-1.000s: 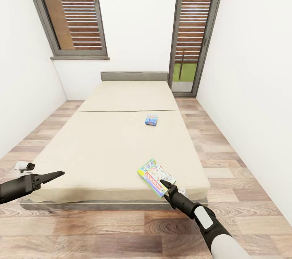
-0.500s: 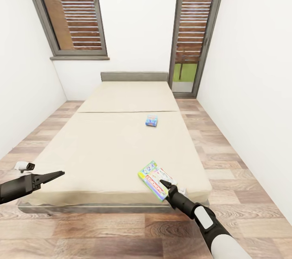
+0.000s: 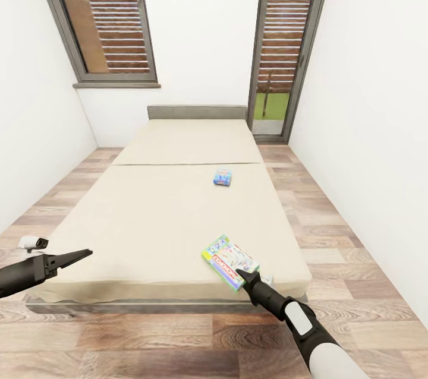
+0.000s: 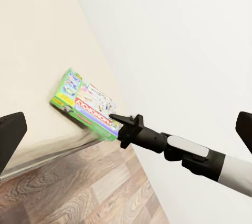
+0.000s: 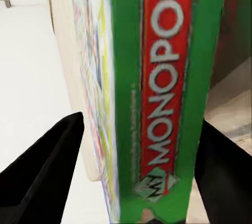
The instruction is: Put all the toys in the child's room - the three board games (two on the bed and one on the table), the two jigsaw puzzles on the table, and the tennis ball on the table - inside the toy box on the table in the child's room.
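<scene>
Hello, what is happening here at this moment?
The robot stands at the foot of the bed. Its right gripper is at the near edge of the Monopoly board game, fingers open on either side of the box's edge, not yet closed. A smaller blue board game lies farther up the mattress. The left gripper hovers empty over the bed's near left corner.

The bed [image 3: 166, 212] carries two board games [image 3: 229, 260] [image 3: 222, 176].

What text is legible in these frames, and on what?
"MONOPOL": white letters on the red band along the green edge of the near board game, lying at the bed corner; the last letter is cut off.
Far board game: print too small to read.
Near game's top face: "MONOPOLY", white on a red band.
</scene>
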Controlling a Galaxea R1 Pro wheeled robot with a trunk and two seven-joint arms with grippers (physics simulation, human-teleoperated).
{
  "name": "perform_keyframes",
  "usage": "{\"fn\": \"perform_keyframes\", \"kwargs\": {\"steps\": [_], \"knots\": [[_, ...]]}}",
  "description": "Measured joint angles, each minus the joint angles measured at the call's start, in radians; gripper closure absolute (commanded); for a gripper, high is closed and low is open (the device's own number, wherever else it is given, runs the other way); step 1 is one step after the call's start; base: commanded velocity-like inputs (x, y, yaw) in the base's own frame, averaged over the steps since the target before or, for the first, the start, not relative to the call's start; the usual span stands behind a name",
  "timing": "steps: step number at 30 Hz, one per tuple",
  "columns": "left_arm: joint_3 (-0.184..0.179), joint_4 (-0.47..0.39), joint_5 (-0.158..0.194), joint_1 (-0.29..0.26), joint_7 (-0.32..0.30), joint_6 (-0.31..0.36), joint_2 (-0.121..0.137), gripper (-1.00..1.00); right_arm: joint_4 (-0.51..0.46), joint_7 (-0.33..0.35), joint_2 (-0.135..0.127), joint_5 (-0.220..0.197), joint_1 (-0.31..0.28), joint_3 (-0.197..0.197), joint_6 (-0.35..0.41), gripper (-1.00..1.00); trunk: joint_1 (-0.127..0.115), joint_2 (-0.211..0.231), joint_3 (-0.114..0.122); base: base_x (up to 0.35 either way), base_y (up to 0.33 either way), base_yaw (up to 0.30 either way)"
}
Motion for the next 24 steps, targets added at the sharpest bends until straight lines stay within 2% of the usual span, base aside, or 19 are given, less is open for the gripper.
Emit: {"fn": "perform_keyframes", "kwargs": {"steps": [5,24], "knots": [[0.018,0.000,0.001,0.000,0.000,0.002,0.001,-1.00,0.000,0.001,0.000,-0.004,0.000,-0.001,0.002,1.00,-0.015,0.028,0.012,0.000,0.000,0.000],[0.021,0.000,0.000,0.000,0.000,0.010,0.001,-1.00,0.000,0.000,0.000,-0.002,0.000,0.000,0.001,1.00,-0.088,0.161,0.072,0.000,0.000,0.000]]}}
